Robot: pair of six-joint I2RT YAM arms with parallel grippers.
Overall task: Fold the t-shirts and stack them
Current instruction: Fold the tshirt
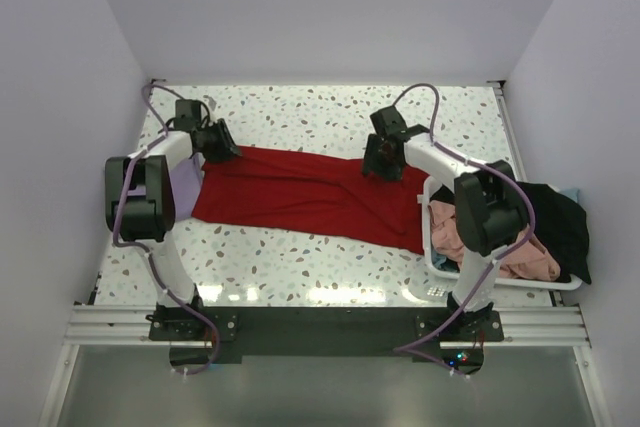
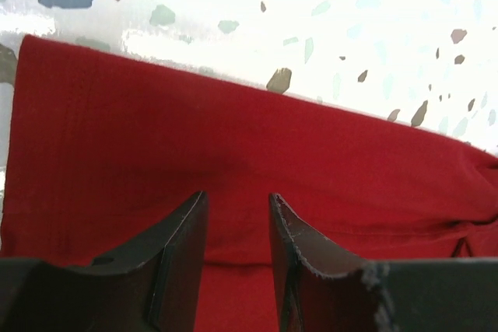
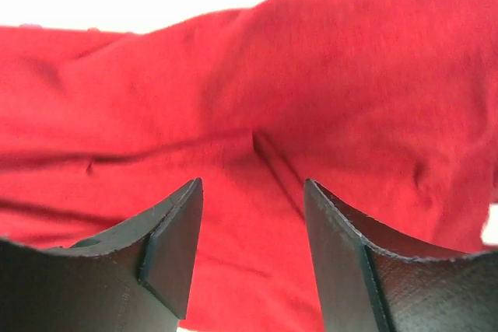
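A large bright red t-shirt (image 1: 300, 192) lies spread across the middle of the speckled table, its right end reaching the basket. My left gripper (image 1: 222, 150) is over its far left corner, open and empty; the left wrist view shows red cloth (image 2: 194, 138) under and between the fingers. My right gripper (image 1: 377, 169) is over the shirt's far right part, open and empty above folds of red cloth (image 3: 257, 114). A pale lavender shirt (image 1: 185, 185) lies at the left, partly under my left arm. Salmon-pink (image 1: 535, 259) and black (image 1: 562, 222) shirts fill the basket.
The white plastic basket (image 1: 440, 269) stands at the table's right edge, beside my right arm. Walls close in the table at the left, back and right. The speckled table top (image 1: 300, 117) shows behind the red shirt and in front of it.
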